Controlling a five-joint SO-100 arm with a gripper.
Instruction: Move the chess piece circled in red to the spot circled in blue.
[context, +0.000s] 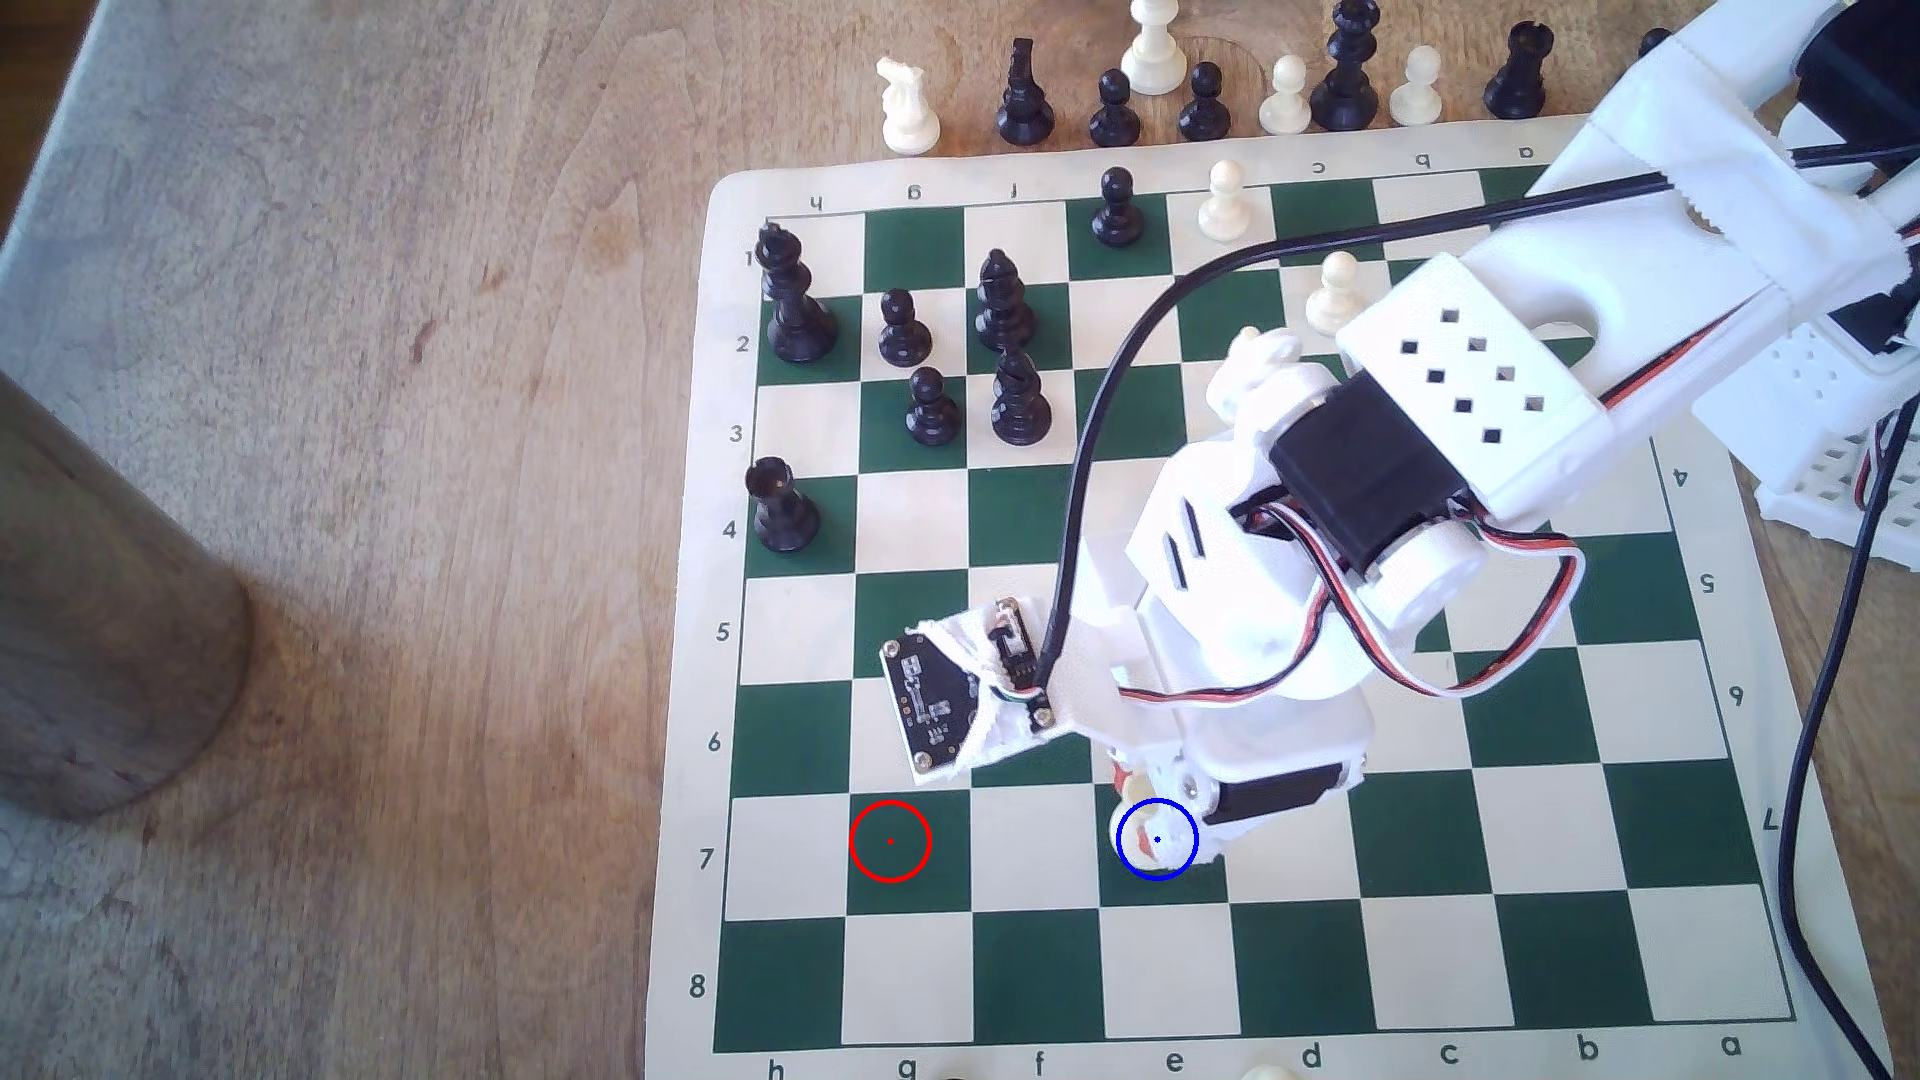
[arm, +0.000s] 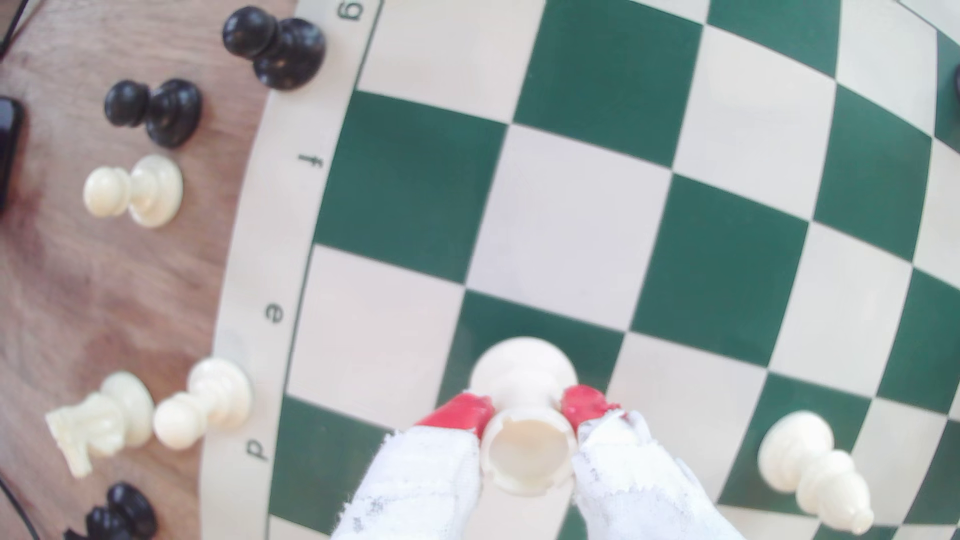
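While the white arm reaches over the green and cream chessboard mat (context: 727, 582) in the exterior view, its pincer (context: 1151, 831) with red-tipped, cloth-wrapped fingers (arm: 460, 413) is clenched on the short cream-white plastic rook (arm: 527, 415) with the notched, hollow top. In the wrist view one red tip presses each side of the rook just under the crown, and the wide round base sits over a dark green square. I cannot tell for sure if the base touches the mat or hangs a little above it, because the wrist view looks almost straight down on the piece.

In the exterior view the rook (context: 1162, 843) lies inside the thin blue ring on the dark green square (context: 1210, 883) of column e, row 7, so the piece is at the marked spot. The green square with the red ring (context: 890, 841), in column g of the same row, is bare and is well apart, toward the exterior view's left.

A taller cream bishop (arm: 815, 470) stands on a green square near the rook in the wrist view. Several black pieces (context: 904, 353) stand together at the far part of the board, and more cream and black pieces (context: 1153, 88) stand on the wooden counter (context: 416, 312) beyond the mat's edge.
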